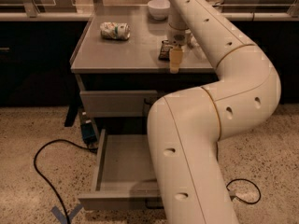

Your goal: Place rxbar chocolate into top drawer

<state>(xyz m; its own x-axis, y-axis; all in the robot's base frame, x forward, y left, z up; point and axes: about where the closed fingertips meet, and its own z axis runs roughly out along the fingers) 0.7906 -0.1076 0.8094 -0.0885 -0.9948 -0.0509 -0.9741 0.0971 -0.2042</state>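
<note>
Rxbar chocolate (165, 50) is being shown in cam view lying on the cabinet top (126, 55) near the front edge. It's touching or just beside the gripper (174, 62), which is being held low at it, prob. for a pick. Claw state can't be told. Top drawer (114, 103) is being shown shut, apparently, w/ a lower drawer (122, 164) pulled out beneath. Can (115, 31) & bowl (159, 8) are being shown well apart from the bar, so approach isn't being crowded.
</note>
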